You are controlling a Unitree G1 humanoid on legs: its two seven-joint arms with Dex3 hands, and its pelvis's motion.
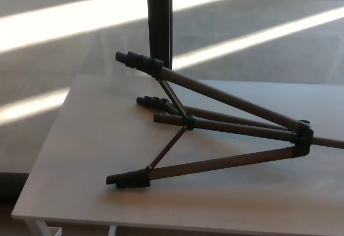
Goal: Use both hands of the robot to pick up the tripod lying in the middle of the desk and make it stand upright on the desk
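On the desk (80, 155), the tripod (215, 126) lies untouched.

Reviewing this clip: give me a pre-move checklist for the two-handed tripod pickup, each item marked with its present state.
1. Tripod lying on the desk, not yet upright: ok.
2. Legs spread, the near foot resting on the desk: ok.
3. Hub within the picture: ok; the column runs off the right edge, so its end: cannot tell.
4. Left robot hand ready to grasp: not ok, not in view.
5. Right robot hand ready to grasp: not ok, not in view.
6. Dark post behind the desk clear of the raised foot: cannot tell.
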